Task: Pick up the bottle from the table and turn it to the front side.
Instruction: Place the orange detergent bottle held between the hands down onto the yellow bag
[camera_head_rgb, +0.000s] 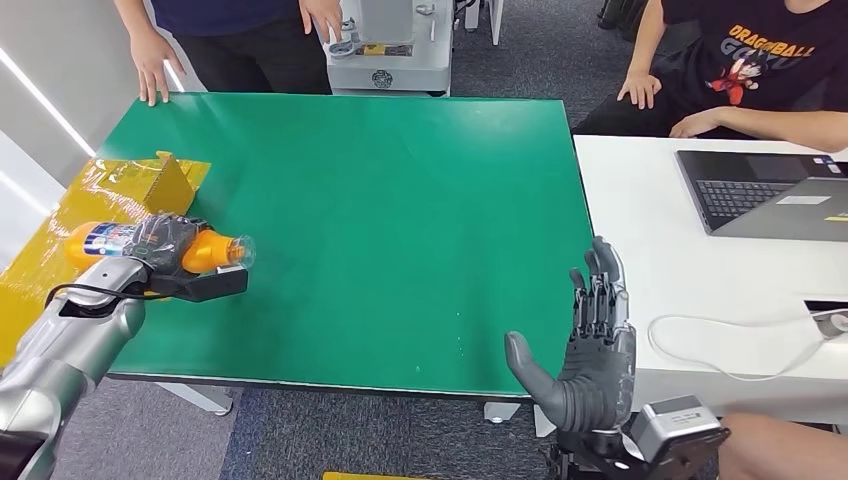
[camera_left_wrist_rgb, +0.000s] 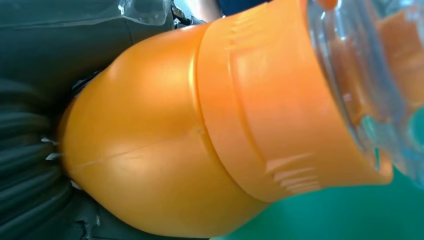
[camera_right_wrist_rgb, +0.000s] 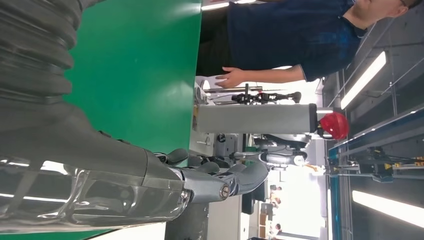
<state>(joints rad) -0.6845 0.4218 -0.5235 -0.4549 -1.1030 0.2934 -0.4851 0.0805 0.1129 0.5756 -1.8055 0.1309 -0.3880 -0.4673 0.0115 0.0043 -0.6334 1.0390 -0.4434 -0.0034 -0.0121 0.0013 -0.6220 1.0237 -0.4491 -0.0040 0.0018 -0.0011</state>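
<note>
An orange bottle (camera_head_rgb: 213, 250) with a white and blue label and a clear cap lies sideways in my left hand (camera_head_rgb: 163, 245), which grips it around the middle at the left edge of the green table (camera_head_rgb: 380, 220). Its cap end points right. Close up in the left wrist view, the bottle's orange shoulder (camera_left_wrist_rgb: 165, 150) sits against the dark ribbed cover of my hand. My right hand (camera_head_rgb: 590, 350) hovers over the table's front right corner, fingers straight and apart, thumb out, holding nothing. In the right wrist view its fingers (camera_right_wrist_rgb: 220, 182) stretch along the table edge.
Yellow sheeting (camera_head_rgb: 60, 230) with a small yellow upright piece (camera_head_rgb: 166, 180) lies left of the table. A white desk (camera_head_rgb: 700, 260) with a laptop (camera_head_rgb: 770, 195) and a cable stands on the right. One person stands at the far edge with a hand (camera_head_rgb: 152, 75) on the table; another sits at the back right.
</note>
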